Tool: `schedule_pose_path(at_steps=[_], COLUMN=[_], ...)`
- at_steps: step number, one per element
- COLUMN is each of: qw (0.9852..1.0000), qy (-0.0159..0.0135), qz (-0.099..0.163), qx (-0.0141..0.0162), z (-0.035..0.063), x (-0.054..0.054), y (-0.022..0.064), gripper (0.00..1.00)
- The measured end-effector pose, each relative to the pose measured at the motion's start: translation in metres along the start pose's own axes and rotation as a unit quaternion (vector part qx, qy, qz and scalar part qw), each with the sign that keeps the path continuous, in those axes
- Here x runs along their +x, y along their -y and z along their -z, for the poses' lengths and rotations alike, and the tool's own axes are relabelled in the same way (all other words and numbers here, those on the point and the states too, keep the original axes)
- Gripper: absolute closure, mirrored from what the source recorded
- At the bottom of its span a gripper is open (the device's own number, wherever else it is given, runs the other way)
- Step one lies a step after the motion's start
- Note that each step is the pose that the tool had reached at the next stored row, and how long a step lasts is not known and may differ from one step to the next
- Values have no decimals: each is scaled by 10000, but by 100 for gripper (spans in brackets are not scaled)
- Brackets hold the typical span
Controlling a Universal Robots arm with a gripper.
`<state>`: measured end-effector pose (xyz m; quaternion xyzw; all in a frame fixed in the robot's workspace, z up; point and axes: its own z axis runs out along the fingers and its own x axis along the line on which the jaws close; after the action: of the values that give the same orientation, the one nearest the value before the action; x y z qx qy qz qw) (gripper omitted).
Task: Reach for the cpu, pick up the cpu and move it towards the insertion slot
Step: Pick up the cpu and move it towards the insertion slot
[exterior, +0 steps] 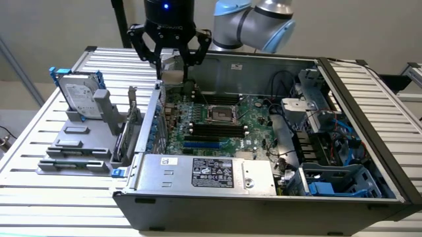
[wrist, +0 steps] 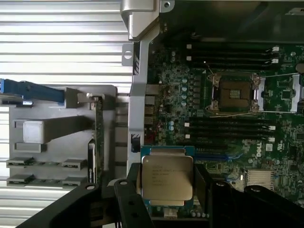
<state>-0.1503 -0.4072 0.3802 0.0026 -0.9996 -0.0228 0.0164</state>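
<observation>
On a white slatted metal table (exterior: 39, 197) against a pale wall sits an open dark-grey computer case (exterior: 264, 207), green motherboard (exterior: 254, 123) exposed. Black two-finger gripper (exterior: 170, 61) hangs near the case's far edge, by its corner at the exterior view's left. Jaws closed on the small square silver-topped cpu (wrist: 167, 176), clamped between them. Shiny-framed square insertion slot (wrist: 235, 94) sits mid-board, well apart from the chip.

Even, dim indoor light; soft shadows inside the case; slight blur.
</observation>
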Motion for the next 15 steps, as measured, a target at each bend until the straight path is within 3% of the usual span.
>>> schedule_pose_path(at_steps=[9, 15], qw=[10000, 10000], qy=[0, 1], qz=[0, 0], qx=[0, 1], z=[-50, -115], x=[-414, -666], y=[-131, -275], gripper=[45, 45])
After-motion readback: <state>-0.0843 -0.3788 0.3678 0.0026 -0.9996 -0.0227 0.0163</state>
